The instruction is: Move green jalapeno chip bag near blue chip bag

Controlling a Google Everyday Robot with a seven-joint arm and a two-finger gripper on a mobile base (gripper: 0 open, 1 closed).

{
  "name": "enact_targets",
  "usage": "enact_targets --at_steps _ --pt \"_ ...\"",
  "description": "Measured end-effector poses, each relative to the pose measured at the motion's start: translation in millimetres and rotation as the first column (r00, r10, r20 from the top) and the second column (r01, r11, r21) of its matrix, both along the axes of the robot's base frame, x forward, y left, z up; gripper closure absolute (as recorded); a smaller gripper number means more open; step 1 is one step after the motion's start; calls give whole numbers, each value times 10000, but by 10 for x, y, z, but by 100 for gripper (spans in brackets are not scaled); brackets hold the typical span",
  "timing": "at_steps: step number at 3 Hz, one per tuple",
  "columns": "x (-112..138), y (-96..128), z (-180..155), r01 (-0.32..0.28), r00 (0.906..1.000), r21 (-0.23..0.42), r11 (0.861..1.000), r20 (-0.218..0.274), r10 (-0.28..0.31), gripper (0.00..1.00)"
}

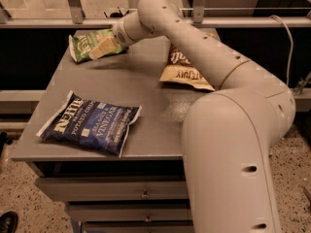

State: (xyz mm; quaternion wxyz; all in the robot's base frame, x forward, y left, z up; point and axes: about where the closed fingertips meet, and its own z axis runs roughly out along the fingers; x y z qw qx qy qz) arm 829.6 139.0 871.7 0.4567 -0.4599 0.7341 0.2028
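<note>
The green jalapeno chip bag [82,45] lies at the far left corner of the grey table [146,96]. My gripper [103,47] is at the bag's right end and overlaps it. The arm reaches in from the right across the back of the table. The blue chip bag [90,123] with white lettering lies flat near the front left edge, well apart from the green bag and the gripper.
A brown-and-cream chip bag [186,73] lies at the back right, partly hidden under my arm. The table has drawers [121,194] below its front edge. A metal rail [58,22] runs behind the table. The floor is speckled.
</note>
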Motion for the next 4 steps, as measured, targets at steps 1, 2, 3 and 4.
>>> enact_targets --at_steps 1,2,3,4 --pt "133 36 -72 290 9996 -115 9995 69 -289 18" --pt "207 51 -156 518 9986 -210 9984 88 -516 49" --pt "211 52 -226 602 9982 -261 9978 28 -601 72" --pt "135 -57 -85 675 9971 -172 9976 373 -668 100"
